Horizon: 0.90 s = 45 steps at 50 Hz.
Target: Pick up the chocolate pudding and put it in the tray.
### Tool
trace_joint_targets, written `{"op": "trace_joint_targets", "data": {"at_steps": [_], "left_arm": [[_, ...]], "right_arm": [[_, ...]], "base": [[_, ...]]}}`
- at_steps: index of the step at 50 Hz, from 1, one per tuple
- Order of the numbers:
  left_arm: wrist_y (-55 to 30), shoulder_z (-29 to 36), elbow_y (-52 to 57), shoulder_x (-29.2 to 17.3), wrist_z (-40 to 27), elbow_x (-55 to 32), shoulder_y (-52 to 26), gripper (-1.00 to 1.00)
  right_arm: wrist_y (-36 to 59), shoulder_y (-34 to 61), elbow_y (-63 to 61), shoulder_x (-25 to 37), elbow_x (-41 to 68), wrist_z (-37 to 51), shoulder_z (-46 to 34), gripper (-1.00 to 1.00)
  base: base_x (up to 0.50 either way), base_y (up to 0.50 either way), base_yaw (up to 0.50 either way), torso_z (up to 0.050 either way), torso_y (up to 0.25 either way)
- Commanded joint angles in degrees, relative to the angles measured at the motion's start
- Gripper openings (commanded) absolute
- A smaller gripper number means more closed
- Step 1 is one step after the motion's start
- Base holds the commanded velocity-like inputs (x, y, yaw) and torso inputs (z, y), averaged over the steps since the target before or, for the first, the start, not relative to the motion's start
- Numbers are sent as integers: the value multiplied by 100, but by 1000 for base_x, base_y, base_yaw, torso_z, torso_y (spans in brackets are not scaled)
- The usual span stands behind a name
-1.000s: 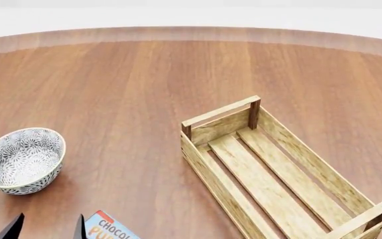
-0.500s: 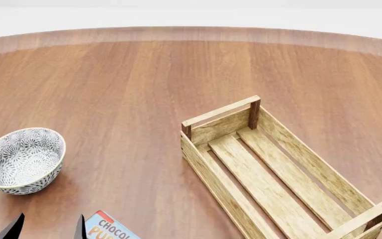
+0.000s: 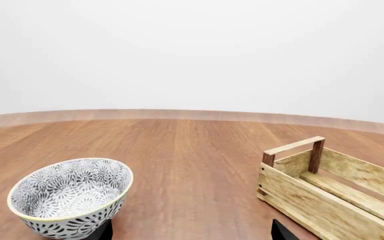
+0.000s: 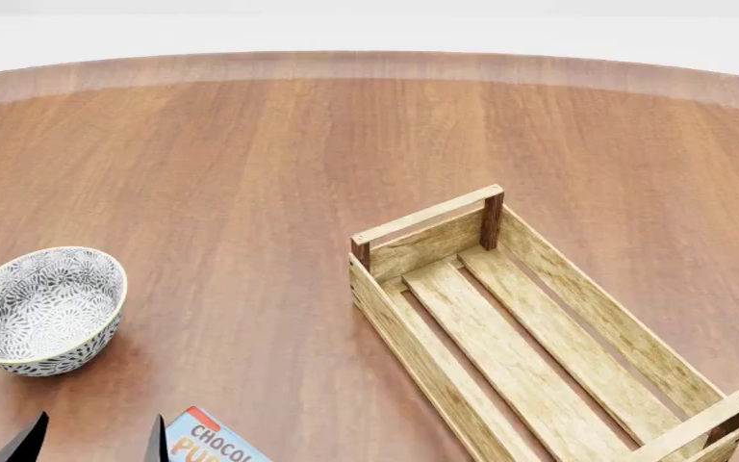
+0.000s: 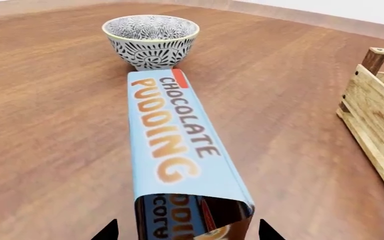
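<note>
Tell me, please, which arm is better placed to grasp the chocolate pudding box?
Probably the right: in its wrist view the open right pincer already straddles the near end of the chocolate pudding box. The left pincer sits beside the box, and its camera shows only the patterned bowl and wooden crate.

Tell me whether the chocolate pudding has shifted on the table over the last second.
No. In the head view the chocolate pudding keeps the same spot relative to the bowl and the tray.
</note>
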Motion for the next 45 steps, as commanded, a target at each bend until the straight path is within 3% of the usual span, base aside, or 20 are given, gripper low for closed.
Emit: {"op": "trace_joint_targets", "data": {"at_steps": [1, 16, 17, 31, 45], "left_arm": [[31, 34, -20, -19, -23, -9, -6, 100], [33, 86, 32, -61, -68, -29, 6, 100], [13, 88, 55, -68, -73, -36, 3, 100], [41, 123, 68, -101, -97, -71, 16, 100], [71, 140, 50, -131, -122, -107, -5, 100]], "right_arm": [[-29, 38, 60, -23, 31, 0, -42, 100], [-88, 51, 74, -1, 40, 34, -88, 100], [-111, 49, 81, 4, 27, 41, -96, -100], [-171, 14, -18, 41, 132, 15, -99, -100], [438, 417, -897, 173, 196, 768, 449, -100]], "base": [[0, 0, 0, 0, 0], [0, 0, 0, 0, 0], [0, 0, 0, 0, 0], [0, 0, 0, 0, 0], [0, 0, 0, 0, 1]]}}
